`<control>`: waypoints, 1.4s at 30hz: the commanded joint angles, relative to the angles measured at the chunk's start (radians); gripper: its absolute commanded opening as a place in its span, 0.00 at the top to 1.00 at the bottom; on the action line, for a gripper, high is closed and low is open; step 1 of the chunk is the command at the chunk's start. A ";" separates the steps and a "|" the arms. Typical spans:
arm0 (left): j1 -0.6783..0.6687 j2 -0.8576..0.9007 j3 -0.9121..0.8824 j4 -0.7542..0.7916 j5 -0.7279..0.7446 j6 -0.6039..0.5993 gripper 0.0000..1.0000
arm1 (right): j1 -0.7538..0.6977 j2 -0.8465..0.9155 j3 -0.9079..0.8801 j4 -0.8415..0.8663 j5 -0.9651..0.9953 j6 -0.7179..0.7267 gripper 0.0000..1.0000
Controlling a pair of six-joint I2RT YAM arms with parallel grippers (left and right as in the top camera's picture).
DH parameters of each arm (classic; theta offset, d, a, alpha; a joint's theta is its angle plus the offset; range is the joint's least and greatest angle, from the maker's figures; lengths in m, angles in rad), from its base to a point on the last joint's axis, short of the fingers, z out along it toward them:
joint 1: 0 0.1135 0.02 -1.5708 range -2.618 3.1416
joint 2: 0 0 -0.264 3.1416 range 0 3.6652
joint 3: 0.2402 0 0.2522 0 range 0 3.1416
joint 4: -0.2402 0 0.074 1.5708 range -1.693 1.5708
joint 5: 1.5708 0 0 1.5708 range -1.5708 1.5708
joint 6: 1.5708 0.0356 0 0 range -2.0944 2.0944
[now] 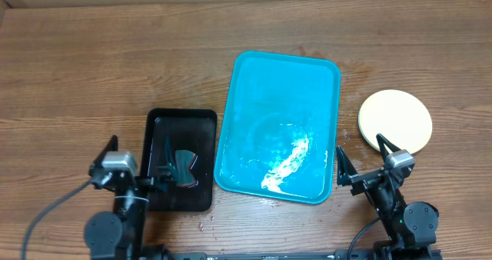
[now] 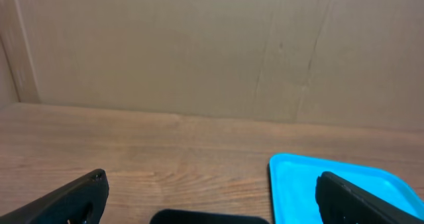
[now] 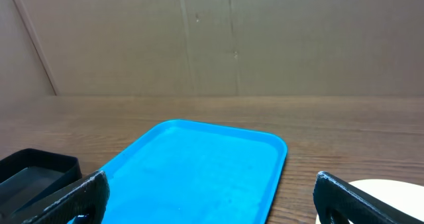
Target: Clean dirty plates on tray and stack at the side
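We see the tray (image 1: 254,98) bare and the plates (image 1: 396,120) piled at the right. Our left gripper (image 2: 212,207) and right gripper (image 3: 212,204) are spread wide, holding nothing. The job looks done.

Count on the bench (image 1: 77,60): one turquoise tray (image 1: 278,121); one black tray (image 1: 184,125); one pale plate (image 1: 395,121) visible, any beneath unconfirmed; two claws: left claw (image 1: 137,157), right claw (image 1: 361,154).

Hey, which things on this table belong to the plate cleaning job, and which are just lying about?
Job: turquoise tray, bare and wet-looking; plates, set beside it on the right.
Lying about: black tray; dark tool in it, though it may be the cleaning tool.
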 commanded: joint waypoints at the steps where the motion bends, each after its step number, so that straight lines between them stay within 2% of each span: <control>1: -0.006 -0.109 -0.125 0.063 0.017 0.026 0.00 | -0.003 -0.010 -0.010 0.008 -0.003 -0.004 0.00; 9: -0.006 -0.145 -0.345 0.277 0.024 0.016 0.00 | -0.003 -0.010 -0.010 0.008 -0.003 -0.004 0.00; 14: -0.005 -0.144 -0.344 0.148 0.019 0.007 0.00 | -0.003 -0.010 -0.010 0.008 -0.003 -0.004 0.00; 42: -0.005 -0.141 -0.344 0.150 0.016 0.007 0.00 | -0.003 -0.010 -0.010 0.008 -0.003 -0.004 0.00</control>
